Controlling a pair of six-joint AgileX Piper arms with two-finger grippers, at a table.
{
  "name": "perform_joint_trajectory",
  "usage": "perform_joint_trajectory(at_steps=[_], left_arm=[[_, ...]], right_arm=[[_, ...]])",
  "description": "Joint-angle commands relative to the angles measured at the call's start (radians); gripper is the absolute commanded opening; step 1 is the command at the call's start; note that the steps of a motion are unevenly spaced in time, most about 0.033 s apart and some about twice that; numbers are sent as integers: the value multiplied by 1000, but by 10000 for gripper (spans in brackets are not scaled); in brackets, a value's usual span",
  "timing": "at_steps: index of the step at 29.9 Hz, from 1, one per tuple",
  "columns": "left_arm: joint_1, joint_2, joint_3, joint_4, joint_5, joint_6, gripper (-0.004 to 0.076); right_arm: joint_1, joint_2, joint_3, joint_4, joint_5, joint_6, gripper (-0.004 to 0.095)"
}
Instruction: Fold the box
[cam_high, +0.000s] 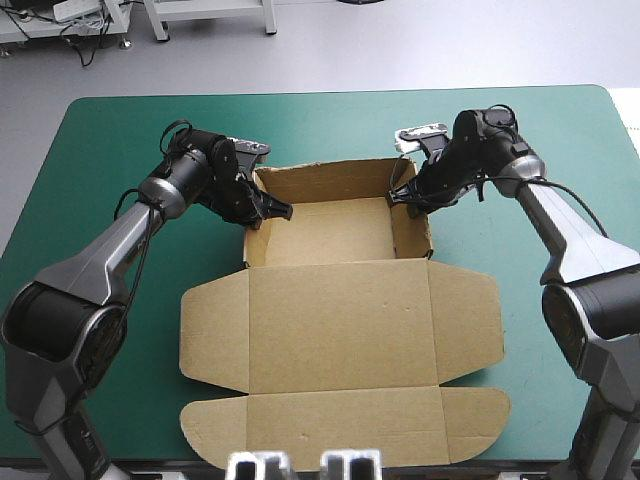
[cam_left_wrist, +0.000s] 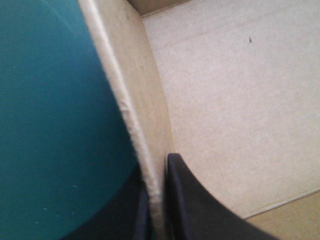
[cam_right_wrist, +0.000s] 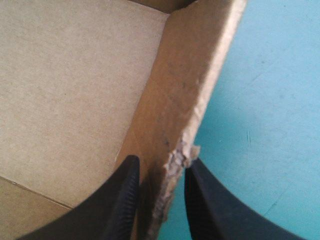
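Well, from where I stand the brown box (cam_high: 340, 320) sits in the middle of the teal-green cover (cam_high: 120, 130). It is an open tray at the far side, with its lid (cam_high: 345, 425) lying flat toward the near edge, side flaps spread out. The left gripper (cam_high: 272, 211) clamps the tray's left wall (cam_left_wrist: 135, 100). Its black fingers (cam_left_wrist: 185, 200) are nearly closed, one inside the tray and one outside over the cover, with the board pinched between them. The right gripper (cam_high: 405, 197) is opening around the right wall (cam_right_wrist: 185, 90), a finger on each side of the board where the top edge is frayed. The tray floor (cam_high: 330, 230) lies bare between the two grippers.
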Motion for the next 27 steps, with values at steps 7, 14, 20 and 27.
perform_joint_trajectory(at_steps=[7, 14, 20, 27], left_arm=[[-5, 1, -174, -39, 116, 29, 385], [-4, 1, -230, -16, 142, 28, 475], [-4, -17, -271, 53, 157, 16, 475], [-5, -144, -357, 32, 157, 16, 379]], right_arm=[[2, -53, -42, 1, -28, -8, 445], [2, -53, -90, 2, -8, -7, 470], [2, -53, -208, -2, 51, -6, 470], [2, -108, -362, -23, 116, 15, 467]])
